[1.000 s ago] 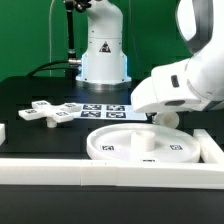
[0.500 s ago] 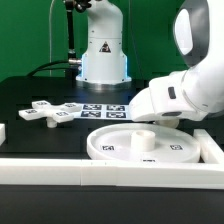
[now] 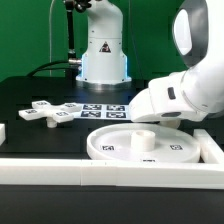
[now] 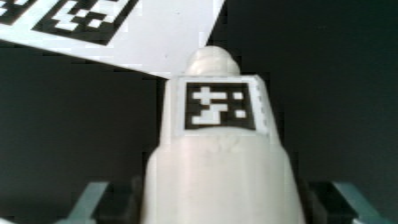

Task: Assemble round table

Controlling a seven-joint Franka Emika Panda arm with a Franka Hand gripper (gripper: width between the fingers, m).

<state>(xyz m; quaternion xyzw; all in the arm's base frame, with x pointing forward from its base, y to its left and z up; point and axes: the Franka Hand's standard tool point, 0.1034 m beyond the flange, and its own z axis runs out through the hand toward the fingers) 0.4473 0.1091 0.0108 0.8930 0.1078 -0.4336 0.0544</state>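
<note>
The large round rimmed disc [image 3: 112, 147] lies flat near the front of the table. The short thick cylinder [image 3: 145, 138] stands upright on the disc's middle. My gripper [image 3: 152, 122] hangs behind it and to its right, mostly hidden by the white hand. In the wrist view a tagged cylinder [image 4: 217, 150] fills the space between the two fingers of the gripper [image 4: 217, 205], and the jaws have closed on it. The cross-shaped piece [image 3: 52, 112] lies on the black table at the exterior view's left.
The marker board [image 3: 106, 110] lies behind the disc, and its corner shows in the wrist view [image 4: 107, 30]. A long white border rail [image 3: 100, 172] runs along the front, with a white block [image 3: 3, 132] at the left edge. The arm's base [image 3: 103, 55] stands at the back.
The hand came down a little. Over the last half second it has hardly moved.
</note>
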